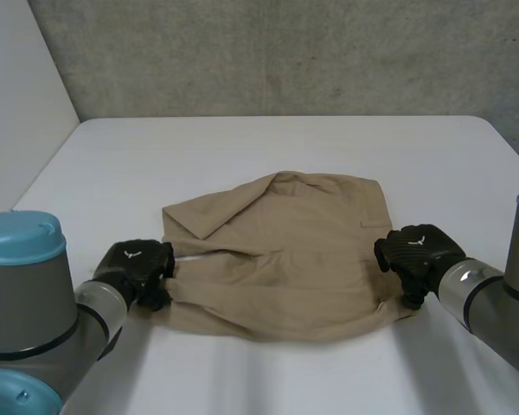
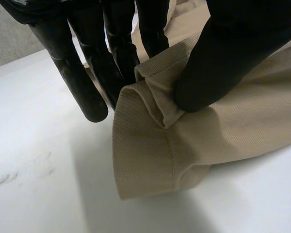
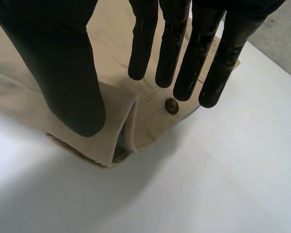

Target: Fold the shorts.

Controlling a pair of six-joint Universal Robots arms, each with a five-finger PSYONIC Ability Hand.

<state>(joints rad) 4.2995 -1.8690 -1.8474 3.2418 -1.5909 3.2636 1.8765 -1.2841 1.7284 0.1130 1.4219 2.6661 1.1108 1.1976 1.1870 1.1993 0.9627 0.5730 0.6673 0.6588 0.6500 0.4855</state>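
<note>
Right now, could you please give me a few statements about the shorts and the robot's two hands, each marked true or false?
1. The shorts are dark blue. False: they are tan.
2. The left hand pinches a fold at the shorts' edge between thumb and fingers. True.
3. The right hand hovers in the air, well apart from the shorts. False: it is at the shorts' edge on its own side, with its thumb on a raised bit of the waistband.
4. A button lies by the right hand's fingertips. True.
5. The shorts hang over an edge. False: they lie wholly on the table.
</note>
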